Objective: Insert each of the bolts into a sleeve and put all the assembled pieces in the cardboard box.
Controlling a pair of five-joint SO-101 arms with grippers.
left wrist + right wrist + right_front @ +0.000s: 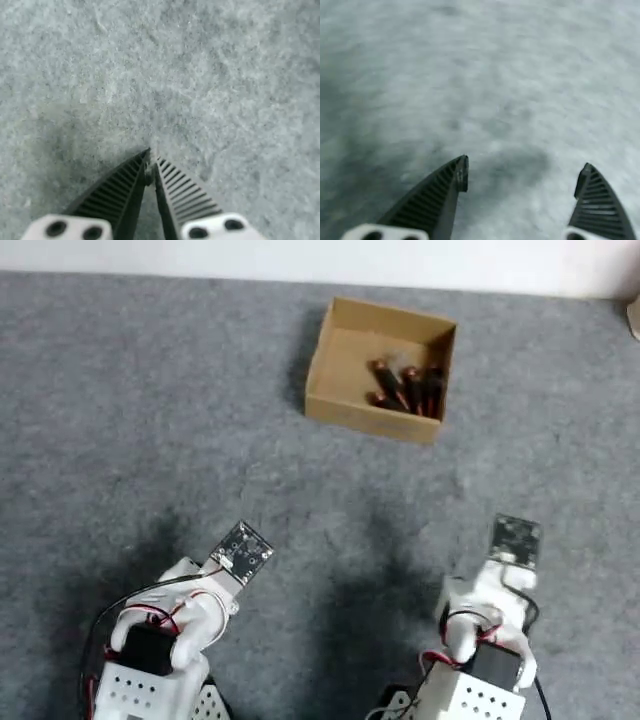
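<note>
Lying bunched against the right side of the box (370, 418), the pieces (405, 388) sit well ahead of both arms, roughly midway between them, long axes slanting. The left gripper (151, 162) is closed on nothing; the right gripper (522, 175) gapes open. Grey felt (150, 420) covers the table.

I can't count the bolt-and-sleeve pieces (405, 388) in the cardboard box (365, 418); they overlap, perhaps four. A pale object (635, 318) is cut by the edge. The gray mat (470, 75) is blurred at my right wrist.
</note>
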